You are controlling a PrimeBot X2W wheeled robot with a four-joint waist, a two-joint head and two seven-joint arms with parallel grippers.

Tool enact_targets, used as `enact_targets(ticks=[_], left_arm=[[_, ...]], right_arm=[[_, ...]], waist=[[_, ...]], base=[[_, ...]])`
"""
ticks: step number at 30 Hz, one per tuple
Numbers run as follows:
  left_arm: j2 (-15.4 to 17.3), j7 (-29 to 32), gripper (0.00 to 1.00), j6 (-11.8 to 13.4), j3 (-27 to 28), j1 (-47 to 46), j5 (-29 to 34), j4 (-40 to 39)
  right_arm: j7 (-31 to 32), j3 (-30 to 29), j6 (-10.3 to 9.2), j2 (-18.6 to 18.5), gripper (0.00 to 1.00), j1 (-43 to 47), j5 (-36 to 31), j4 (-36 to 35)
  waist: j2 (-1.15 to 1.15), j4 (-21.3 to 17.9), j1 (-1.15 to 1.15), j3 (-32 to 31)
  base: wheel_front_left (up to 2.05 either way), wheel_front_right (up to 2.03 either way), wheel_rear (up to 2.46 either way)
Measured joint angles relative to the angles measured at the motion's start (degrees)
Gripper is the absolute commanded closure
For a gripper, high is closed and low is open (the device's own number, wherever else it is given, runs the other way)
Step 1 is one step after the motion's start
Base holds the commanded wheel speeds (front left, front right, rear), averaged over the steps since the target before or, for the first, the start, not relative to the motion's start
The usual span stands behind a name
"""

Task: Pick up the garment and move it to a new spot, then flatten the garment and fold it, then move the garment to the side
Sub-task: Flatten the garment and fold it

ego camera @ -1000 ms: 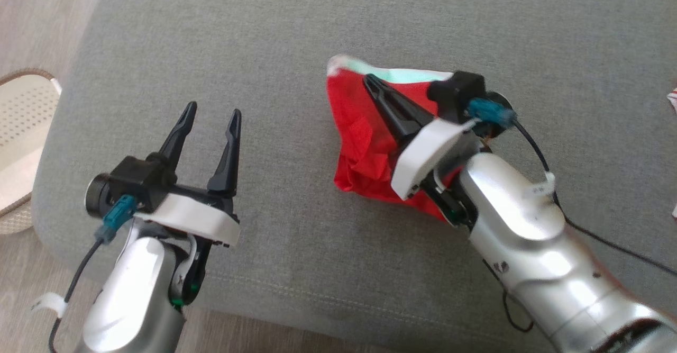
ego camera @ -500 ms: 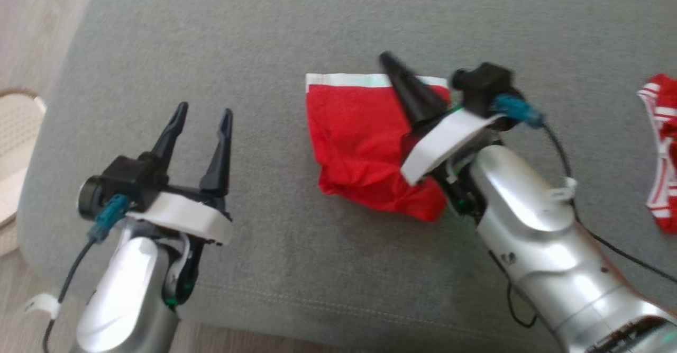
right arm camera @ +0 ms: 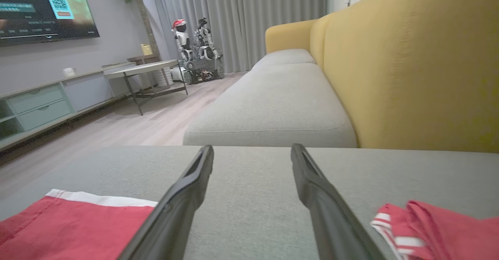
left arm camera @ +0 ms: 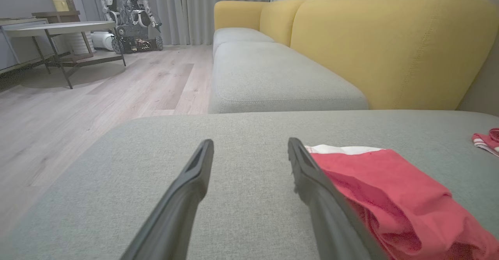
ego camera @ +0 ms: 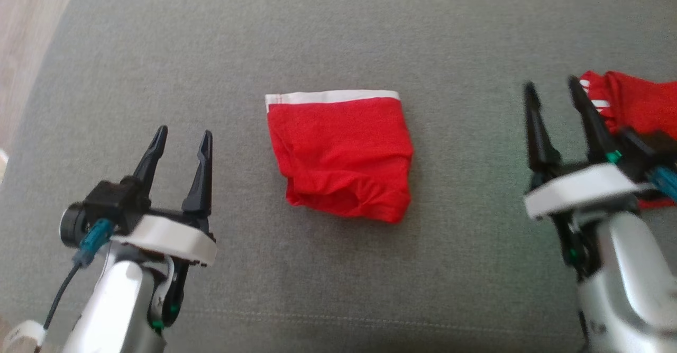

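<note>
**Work surface.** The grey seat cushion bears two items. The garment, red with a white waistband, lies folded into a compact rectangle near the middle of the head view. Its waistband edge faces away from the robot, and its near edge is wrinkled. A second garment, red with white stripes, lies crumpled farther to the right on the same cushion, well apart from the first.

**Left gripper**. The jaws stand spread and hold nothing. The gripper sits over bare cushion to the left of the garment, and is apart from it. In the left wrist view, the right finger hides part of the garment's near side.

**Right gripper**. The jaws stand spread and hold nothing. It appears blurred in the head view. It sits between the two items, nearer the striped one. In the right wrist view, bare cushion shows between the fingers, with the folded garment at lower left and the striped one at lower right.

**Surroundings.** A yellow backrest rises behind the cushion. A wooden floor and a low table lie beyond.
</note>
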Motion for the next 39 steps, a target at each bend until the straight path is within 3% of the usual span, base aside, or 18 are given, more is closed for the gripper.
enact_targets(ticks=[4, 11, 39], left_arm=[[0.00, 0.00, 0.00, 0.20, 0.19, 1.70, -0.56, -0.47], [0.97, 0.81, 0.00, 0.98, -0.01, 5.26, -0.56, -1.47], [2.23, 2.12, 0.00, 2.47, -0.88, 5.85, -0.99, -3.41]], right_arm=[[3.89, -4.76, 0.00, 1.07, 0.00, 6.97, -2.63, -7.82], [9.04, -6.99, 0.00, 3.01, 0.00, 15.88, -3.81, -17.30], [11.73, -8.15, 0.00, 4.28, 0.00, 18.57, -4.22, -20.96]], waist=[[0.00, -0.97, 0.00, -1.27], [0.00, -2.09, 0.00, -3.87], [0.00, -2.00, 0.00, -4.42]], base=[[0.00, 0.00, 0.00], [0.00, 0.00, 0.00], [0.00, 0.00, 0.00]])
